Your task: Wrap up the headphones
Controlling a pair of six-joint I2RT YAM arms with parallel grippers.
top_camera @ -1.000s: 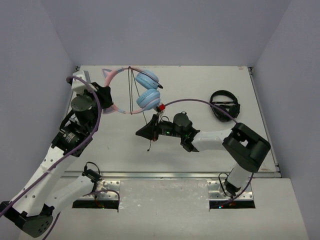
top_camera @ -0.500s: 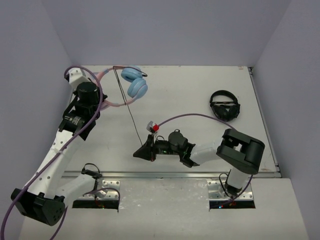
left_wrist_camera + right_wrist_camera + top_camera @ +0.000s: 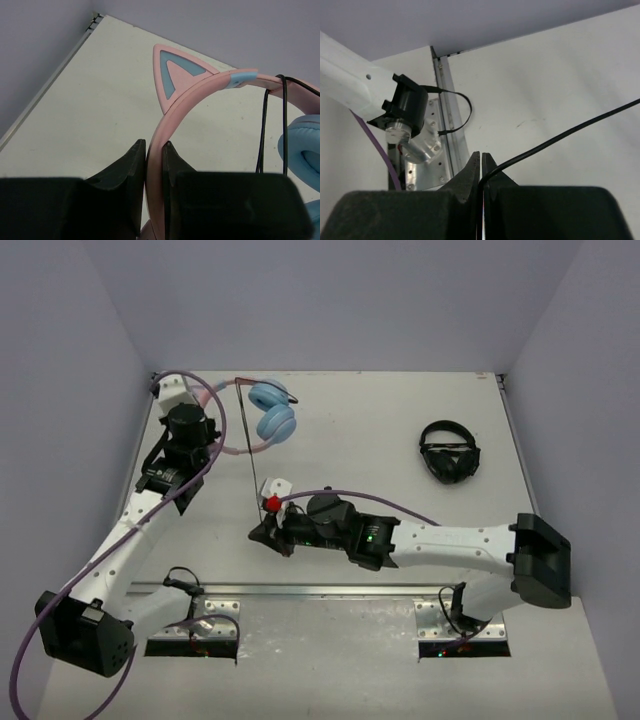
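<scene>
Clamping the pink headband (image 3: 200, 95) just below one cat ear (image 3: 172, 70), held the headphones (image 3: 270, 412) at the far left of the bench (image 3: 380, 420) in the left gripper (image 3: 154, 150), jaws narrowed flat against both faces of the band. Kept them lifted clear of the surface. Noted the light blue ear cups (image 3: 272, 410) close together, just right of that gripper. Observed two strands of the thin black cable (image 3: 570, 132) crossing the band beside the nearer cup. Pinched the same cable in the right gripper (image 3: 481, 162), jaws all but closed on it, well above the near side, left of centre. Traced the cable in a nearly straight line from the headband to that pinch. Logged the all-black headphones (image 3: 449, 452) lying well apart, toward the right side.
</scene>
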